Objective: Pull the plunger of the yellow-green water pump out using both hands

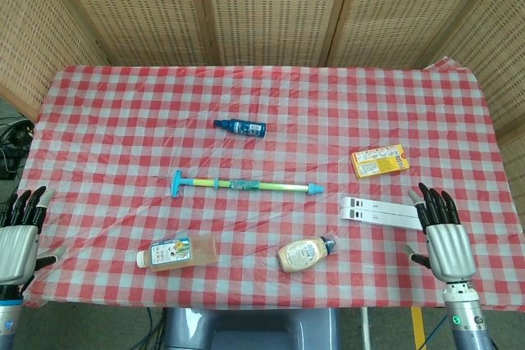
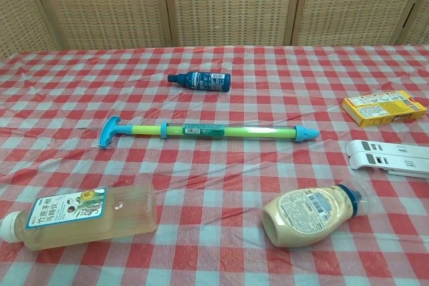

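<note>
Yellow-green water pump [image 1: 246, 184] lies mid-desk [image 1: 123, 104], we see, long axis left-right, blue T-handle [image 1: 178, 184] leftward. Our left hand [image 1: 18, 239] and right hand [image 1: 443, 231] sit well apart, fingers spread, empty.

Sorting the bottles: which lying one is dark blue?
The small bottle at the back, beyond the pump. The other two are pale: tea and sauce.

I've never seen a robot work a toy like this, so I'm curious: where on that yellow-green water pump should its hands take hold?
Probably from above, since the water pump lies flat and crosswise. The left hand suits the blue T-handle, whose crossbar gives the fingers something to hook. The right hand suits the barrel near the blue nozzle, to anchor it. Both hands hover open at the table's near corners.
</note>
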Controlling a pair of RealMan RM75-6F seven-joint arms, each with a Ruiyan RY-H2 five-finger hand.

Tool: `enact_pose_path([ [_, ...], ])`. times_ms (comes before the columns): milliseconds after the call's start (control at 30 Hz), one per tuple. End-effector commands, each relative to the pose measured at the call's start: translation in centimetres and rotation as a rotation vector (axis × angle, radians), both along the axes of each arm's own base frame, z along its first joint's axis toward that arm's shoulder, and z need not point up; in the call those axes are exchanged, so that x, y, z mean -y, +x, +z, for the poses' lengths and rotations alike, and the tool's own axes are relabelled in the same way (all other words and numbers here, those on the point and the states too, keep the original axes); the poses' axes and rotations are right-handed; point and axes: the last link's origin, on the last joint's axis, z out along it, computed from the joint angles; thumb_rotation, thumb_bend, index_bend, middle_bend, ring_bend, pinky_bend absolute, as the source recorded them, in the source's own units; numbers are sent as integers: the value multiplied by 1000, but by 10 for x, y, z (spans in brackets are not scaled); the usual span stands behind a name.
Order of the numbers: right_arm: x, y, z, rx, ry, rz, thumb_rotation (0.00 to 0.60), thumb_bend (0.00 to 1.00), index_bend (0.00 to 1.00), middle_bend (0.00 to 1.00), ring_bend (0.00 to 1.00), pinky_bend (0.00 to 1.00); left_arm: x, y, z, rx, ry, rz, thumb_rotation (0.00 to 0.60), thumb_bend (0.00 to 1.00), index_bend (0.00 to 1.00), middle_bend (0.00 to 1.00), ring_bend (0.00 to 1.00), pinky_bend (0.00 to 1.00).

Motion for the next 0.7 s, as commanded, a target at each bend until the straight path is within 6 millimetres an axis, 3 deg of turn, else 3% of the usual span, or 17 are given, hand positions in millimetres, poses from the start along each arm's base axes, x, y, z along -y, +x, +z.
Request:
enact_pose_path([
  [33,-1,1,-1,3,5,1,600,142,24,0,0,0,0,0,0,-1,-1,1,600,86,0,0,0,0],
  [700,0,3,-2,2,13,5,600,143,24,0,0,0,0,3,-3,8,-11,-8,600,86,0,0,0,0],
])
